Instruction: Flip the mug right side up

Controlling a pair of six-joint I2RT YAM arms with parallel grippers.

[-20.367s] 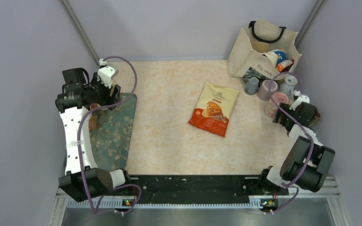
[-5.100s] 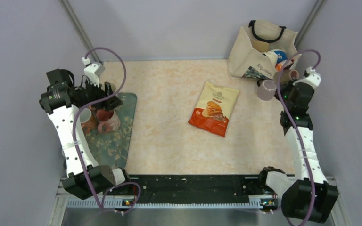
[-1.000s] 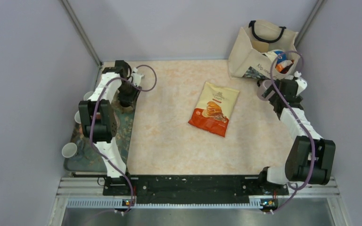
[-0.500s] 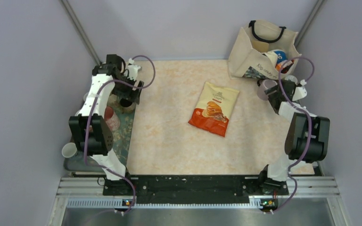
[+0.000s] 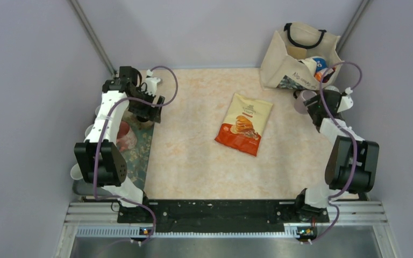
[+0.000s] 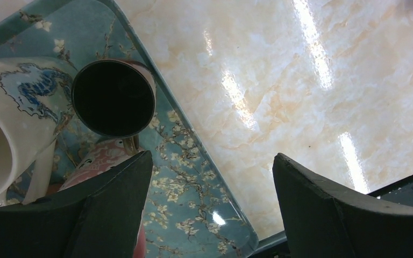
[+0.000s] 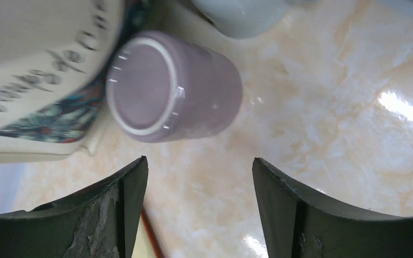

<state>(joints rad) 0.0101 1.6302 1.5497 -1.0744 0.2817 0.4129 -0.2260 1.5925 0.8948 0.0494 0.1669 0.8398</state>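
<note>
A lilac mug [image 7: 166, 88] stands bottom up on the table, its ringed base toward the right wrist camera. In the top view the lilac mug [image 5: 301, 101] sits just below the tote bag. My right gripper [image 7: 199, 166] is open and empty, its fingers apart just short of the mug and not touching it. In the top view the right gripper [image 5: 312, 109] is right beside the mug. My left gripper [image 6: 212, 161] is open and empty above the right edge of the teal floral tray [image 6: 193, 209]. In the top view the left gripper [image 5: 150, 109] is over the tray's far right corner.
On the tray stand a dark-lined mug [image 6: 113, 98], a white and blue mug [image 6: 11, 123] and a pink mug [image 6: 99, 161]. A cream tote bag [image 5: 296, 54] holding items stands at the back right. A pale mug [image 7: 242, 16] stands behind the lilac one. A red snack packet [image 5: 244, 123] lies mid-table. A white cup [image 5: 77, 171] is at the tray's left.
The left arm has swung a little right and its gripper sits slightly lower over the tray corner. The right gripper has stayed beside the lilac mug. Mugs earlier by the bag now stand on the tray.
</note>
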